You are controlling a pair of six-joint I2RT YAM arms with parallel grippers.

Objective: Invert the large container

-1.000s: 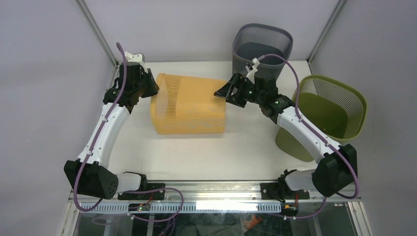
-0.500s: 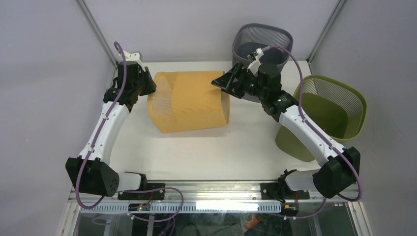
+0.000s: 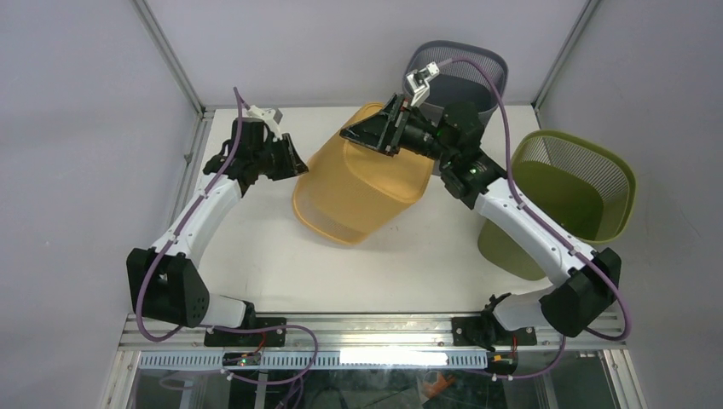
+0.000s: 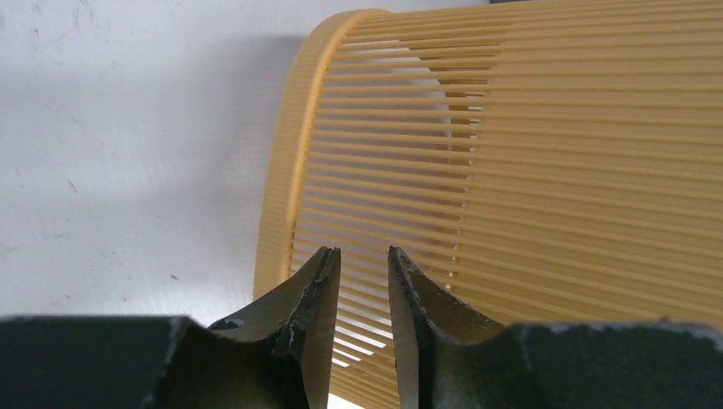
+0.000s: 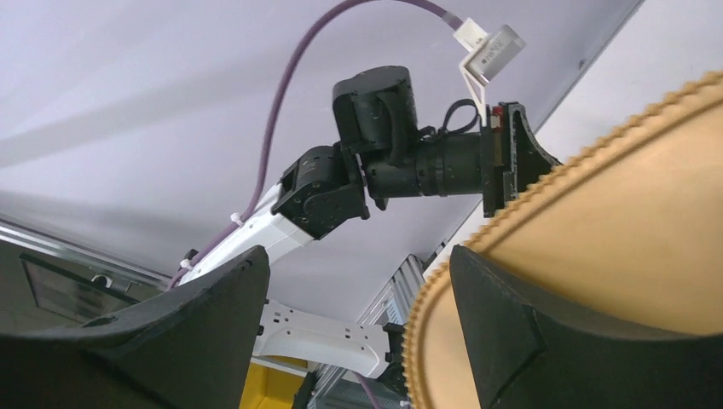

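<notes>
The large orange slatted container [image 3: 362,183] is tilted on the table, its solid base up toward the back and its open rim low at the front left. My right gripper [image 3: 360,135] is open at the raised base edge. In the right wrist view [image 5: 356,256] one finger [image 5: 494,324] lies against the container's toothed edge [image 5: 614,230]. My left gripper [image 3: 292,162] is beside the container's left side. In the left wrist view [image 4: 362,251] its jaws stand narrowly apart with nothing between them, and the container's wall [image 4: 554,153] is just beyond.
A grey mesh bin [image 3: 456,72] stands at the back, right behind the right wrist. A green mesh bin [image 3: 580,183] stands upright at the right edge. The left arm [image 5: 384,162] shows across the right wrist view. Walls and frame posts surround the table.
The container has turned from lying on its side to tilted with its base up. My right gripper rose and moved left with the base edge. My left gripper moved right.
</notes>
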